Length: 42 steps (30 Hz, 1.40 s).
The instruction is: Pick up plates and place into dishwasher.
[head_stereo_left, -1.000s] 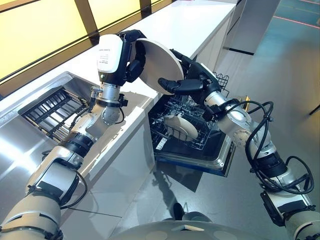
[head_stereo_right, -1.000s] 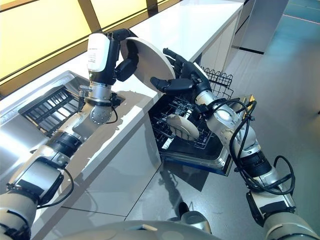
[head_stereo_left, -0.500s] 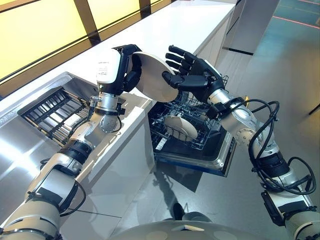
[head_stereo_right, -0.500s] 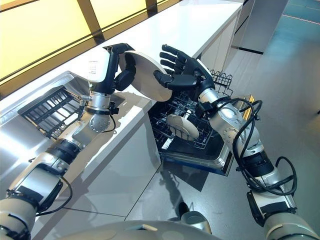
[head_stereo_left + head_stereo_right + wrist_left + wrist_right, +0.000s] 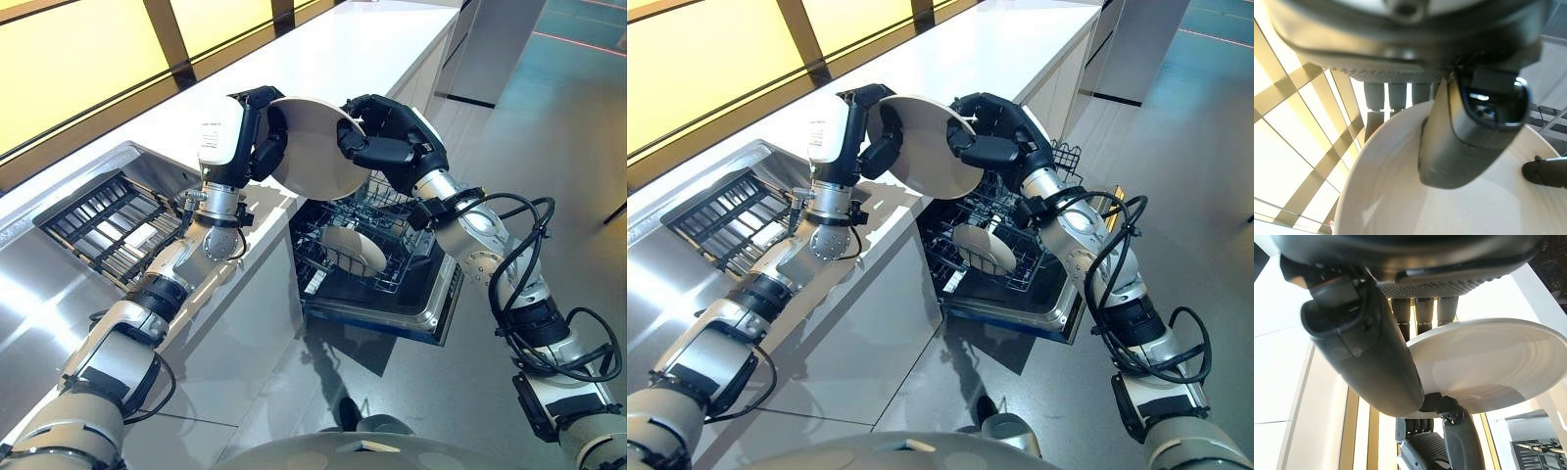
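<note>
A white plate [image 5: 309,152] is held on edge in the air above the counter's front corner, over the open dishwasher. My left hand [image 5: 263,147] is shut on its left rim; in the left wrist view its thumb [image 5: 1464,142] lies on the plate's face [image 5: 1400,205] with the fingers behind. My right hand [image 5: 392,137] is shut on the opposite rim, thumb across the plate [image 5: 1484,362] in the right wrist view. A second white plate [image 5: 355,250] stands upright in the dishwasher's wire rack [image 5: 318,257].
The dishwasher door [image 5: 411,305] lies open, low over the floor, with the rack pulled out. A long white counter [image 5: 362,49] runs away behind the hands. At the left a steel sink [image 5: 59,284] holds a dark slatted rack [image 5: 103,217].
My right hand, open with spread fingers beside the plate half a second ago, has closed on its rim. The left hand keeps its hold.
</note>
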Available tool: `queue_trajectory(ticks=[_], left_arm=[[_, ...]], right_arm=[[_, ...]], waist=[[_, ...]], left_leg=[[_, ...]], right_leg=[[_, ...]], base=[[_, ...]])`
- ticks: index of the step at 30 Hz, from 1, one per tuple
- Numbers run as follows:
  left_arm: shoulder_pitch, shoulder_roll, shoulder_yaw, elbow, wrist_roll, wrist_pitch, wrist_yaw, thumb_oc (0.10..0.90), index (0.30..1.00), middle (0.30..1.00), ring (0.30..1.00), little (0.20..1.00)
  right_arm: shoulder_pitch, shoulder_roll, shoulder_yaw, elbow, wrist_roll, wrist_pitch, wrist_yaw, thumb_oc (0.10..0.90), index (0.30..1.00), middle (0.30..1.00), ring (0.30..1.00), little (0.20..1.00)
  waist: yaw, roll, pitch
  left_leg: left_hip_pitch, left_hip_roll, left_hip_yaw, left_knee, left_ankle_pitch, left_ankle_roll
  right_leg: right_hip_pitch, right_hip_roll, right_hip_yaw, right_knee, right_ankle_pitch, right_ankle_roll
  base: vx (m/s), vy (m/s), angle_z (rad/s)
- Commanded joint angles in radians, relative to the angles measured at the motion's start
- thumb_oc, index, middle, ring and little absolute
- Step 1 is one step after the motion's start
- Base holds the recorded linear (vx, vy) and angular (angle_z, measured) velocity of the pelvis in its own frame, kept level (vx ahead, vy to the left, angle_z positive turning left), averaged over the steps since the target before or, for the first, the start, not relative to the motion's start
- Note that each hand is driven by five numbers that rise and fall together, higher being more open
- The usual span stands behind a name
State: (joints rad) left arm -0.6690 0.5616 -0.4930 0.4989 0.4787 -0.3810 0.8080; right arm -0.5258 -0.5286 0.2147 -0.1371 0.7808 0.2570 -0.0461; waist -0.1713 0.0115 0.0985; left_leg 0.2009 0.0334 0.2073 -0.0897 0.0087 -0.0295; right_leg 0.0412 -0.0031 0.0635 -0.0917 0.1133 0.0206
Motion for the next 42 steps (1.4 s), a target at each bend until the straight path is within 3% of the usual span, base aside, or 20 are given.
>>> queue_trajectory(ticks=[1,3,5,11,20,27,31,35,42], left_arm=[[-0.155,0.068,0.011,0.013,-0.003,-0.039,0.063,0.1,0.3,0.3,0.3,0.2],[-0.158,0.074,0.008,0.009,-0.018,-0.035,0.041,0.1,0.3,0.3,0.3,0.2],[-0.158,0.077,0.007,0.0,-0.065,-0.012,-0.03,0.8,0.9,0.9,0.9,0.9],[-0.162,0.116,0.021,-0.05,-0.187,-0.028,-0.165,0.8,0.9,0.9,0.9,0.9],[-0.126,0.147,0.075,-0.203,-0.595,0.116,-0.565,0.8,0.9,0.9,0.9,0.9],[-0.146,0.225,0.129,-0.343,-0.702,0.215,-0.668,0.8,0.9,0.9,0.9,0.9],[-0.192,0.324,0.15,-0.428,-0.822,0.369,-0.787,0.8,0.9,0.9,0.9,0.9],[-0.246,0.395,0.13,-0.429,-0.922,0.465,-0.856,0.8,0.9,0.9,0.9,0.9],[-0.262,0.452,0.14,-0.425,-1.05,0.516,-0.895,0.8,0.9,0.9,0.9,0.9]], right_arm=[[-0.078,-0.001,-0.078,-0.036,-0.012,-0.125,0.048,0.1,0.3,0.3,0.3,0.2],[-0.082,-0.008,-0.08,-0.032,-0.027,-0.124,0.039,0.1,0.3,0.3,0.3,0.2],[-0.086,-0.015,-0.08,-0.026,-0.065,-0.127,0.029,0.1,0.3,0.3,0.3,0.2],[-0.101,-0.051,-0.093,-0.016,-0.106,-0.13,0.004,0.1,0.3,0.3,0.3,0.2],[-0.137,-0.104,-0.112,0.017,-0.223,-0.148,-0.067,0.1,0.3,0.3,0.3,0.2],[-0.198,-0.182,-0.106,0.086,-0.298,-0.153,-0.136,0.1,0.3,0.3,0.3,0.2],[-0.231,-0.265,-0.118,0.143,-0.336,-0.165,-0.204,0.1,0.3,0.3,0.3,0.2],[-0.282,-0.334,-0.1,0.204,-0.404,-0.156,-0.245,0.1,0.3,0.3,0.3,0.2],[-0.313,-0.431,-0.06,0.315,-0.574,-0.143,-0.24,0.1,0.3,0.3,0.3,0.2]], waist=[[-0.007,-0.04,-0.105],[-0.007,-0.04,-0.105],[-0.007,-0.039,-0.106],[-0.001,-0.034,-0.101],[0.026,-0.033,-0.088],[0.048,-0.033,-0.087],[0.074,-0.029,-0.086],[0.096,-0.021,-0.085],[0.122,-0.015,-0.084]], left_leg=[[-0.021,-0.006,-0.027,0.002,-0.005,0.012],[-0.022,-0.007,-0.029,0.002,-0.006,0.012],[-0.022,-0.006,-0.029,0.002,-0.005,0.012],[-0.025,-0.008,-0.04,0.002,-0.002,0.013],[-0.037,-0.012,-0.069,0.002,0.011,0.013],[-0.046,-0.015,-0.09,0.002,0.016,0.011],[-0.053,-0.021,-0.113,0.002,0.018,0.011],[-0.057,-0.027,-0.132,0.002,0.02,0.013],[-0.061,-0.036,-0.153,0.002,0.018,0.017]], right_leg=[[0.058,-0.037,-0.058,0.004,-0.005,0.058],[0.058,-0.036,-0.056,0.004,-0.005,0.058],[0.057,-0.036,-0.053,0.004,-0.005,0.058],[0.057,-0.032,-0.049,0.004,-0.004,0.056],[0.055,-0.035,-0.061,0.004,0.004,0.056],[0.056,-0.038,-0.08,0.004,0.004,0.057],[0.062,-0.04,-0.102,0.004,-0.002,0.058],[0.068,-0.043,-0.122,0.004,-0.007,0.06],[0.076,-0.047,-0.143,0.004,-0.017,0.061]], base=[[0.0,0.0,0.0],[0.0,0.0,0.0],[0.0,0.0,0.0],[0.0,0.0,0.0],[-0.02,-0.005,0.04],[0.0,-0.001,0.03],[-0.01,-0.007,0.12],[0.0,-0.006,0.13],[0.01,-0.013,0.11]])
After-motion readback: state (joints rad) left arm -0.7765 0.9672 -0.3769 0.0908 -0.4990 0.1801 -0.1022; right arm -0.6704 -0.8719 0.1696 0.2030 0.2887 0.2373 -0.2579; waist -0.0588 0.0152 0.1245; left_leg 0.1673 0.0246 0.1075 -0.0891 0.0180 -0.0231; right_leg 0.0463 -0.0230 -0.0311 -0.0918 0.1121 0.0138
